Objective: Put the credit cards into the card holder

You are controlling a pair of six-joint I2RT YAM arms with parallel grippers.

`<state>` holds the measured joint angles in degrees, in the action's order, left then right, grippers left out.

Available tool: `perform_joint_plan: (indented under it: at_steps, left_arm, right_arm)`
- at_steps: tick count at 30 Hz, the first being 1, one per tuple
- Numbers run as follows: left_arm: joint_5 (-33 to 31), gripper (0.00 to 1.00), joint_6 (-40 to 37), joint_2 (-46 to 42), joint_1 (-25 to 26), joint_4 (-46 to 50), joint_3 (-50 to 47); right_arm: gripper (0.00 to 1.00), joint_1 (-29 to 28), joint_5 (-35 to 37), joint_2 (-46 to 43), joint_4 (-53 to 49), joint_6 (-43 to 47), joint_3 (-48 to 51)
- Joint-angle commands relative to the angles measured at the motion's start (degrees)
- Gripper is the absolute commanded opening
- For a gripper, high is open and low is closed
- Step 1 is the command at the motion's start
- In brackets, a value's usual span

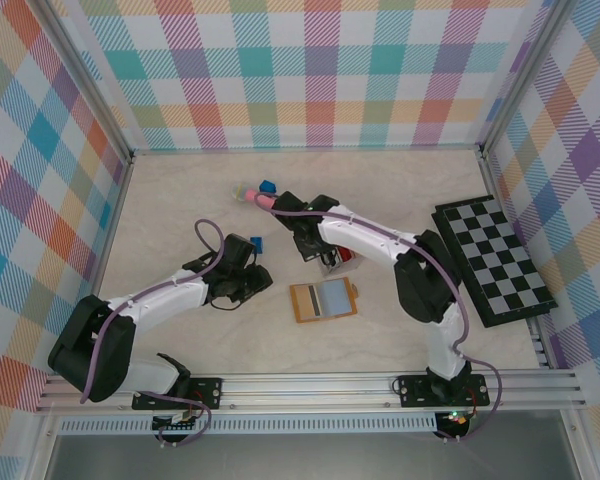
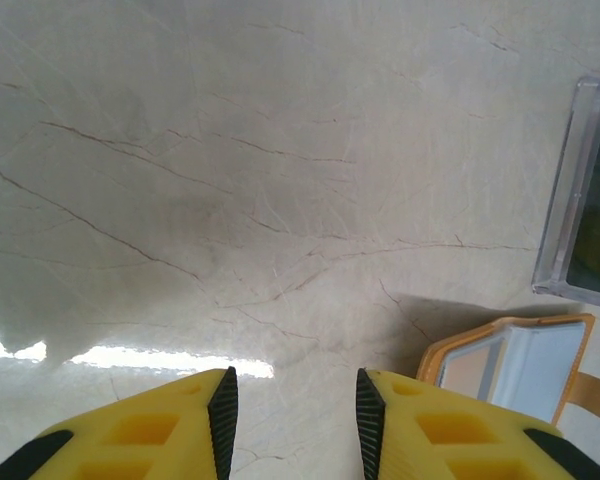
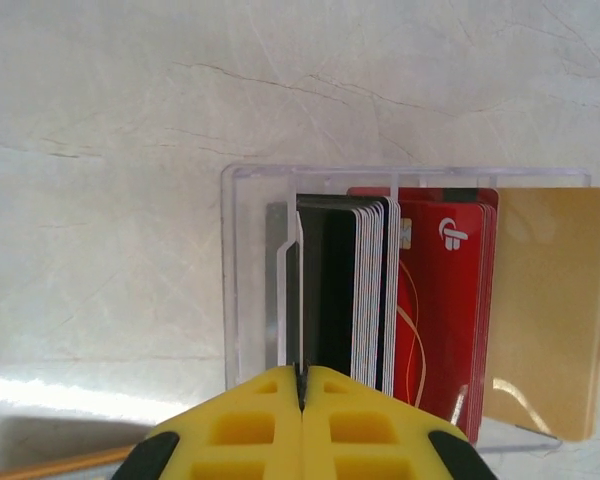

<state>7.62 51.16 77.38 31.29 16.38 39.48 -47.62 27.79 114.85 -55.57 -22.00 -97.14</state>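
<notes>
Bench (image 1: 180, 200): lying pale and marbled, bearing the open card holder (image 1: 323, 300).
Left gripper (image 2: 292, 420): hovering spread, left of the card holder.
Right gripper (image 3: 301, 385): pinching one of the credit cards (image 3: 380, 280), just beyond the card holder.

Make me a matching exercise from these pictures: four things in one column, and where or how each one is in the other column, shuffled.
1 left fingers
2 right fingers
3 card holder
4 chequered board

A lying open between the two arms
B closed at the cards in the clear stand
C apart above bare table
D by the right wall

Pairs: 1-C, 2-B, 3-A, 4-D
</notes>
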Motion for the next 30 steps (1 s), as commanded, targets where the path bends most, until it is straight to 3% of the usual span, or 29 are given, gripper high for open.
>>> perform_joint_plan:
  at_steps: [1,6,14,17,22,30]
  left_arm:
    - [2.77,0.39,-1.32,-1.54,-0.72,0.36,2.01]
    - [10.78,0.47,1.33,-1.44,-0.7,-8.59,3.88]
    - [25.68,0.64,13.0,4.92,-0.57,-33.55,6.08]
    - [28.34,0.66,16.07,8.11,0.12,-39.86,7.43]
    - [30.61,0.65,16.48,10.64,1.27,-42.11,9.31]
    - [31.22,0.51,16.62,10.51,1.58,-42.54,8.87]
  right_arm:
    - [0.01,1.21,-5.31,-7.6,1.83,-1.84,2.8]
    - [0.0,6.44,-22.54,-21.69,14.07,-5.8,15.24]
    - [0.02,21.71,-54.7,-40.26,42.72,-22.46,41.98]
    - [0.02,23.99,-60.66,-41.74,48.23,-25.38,45.66]
    - [0.02,25.64,-66.37,-41.32,56.08,-29.38,49.3]
    - [0.03,25.91,-69.87,-39.11,62.2,-32.57,50.68]
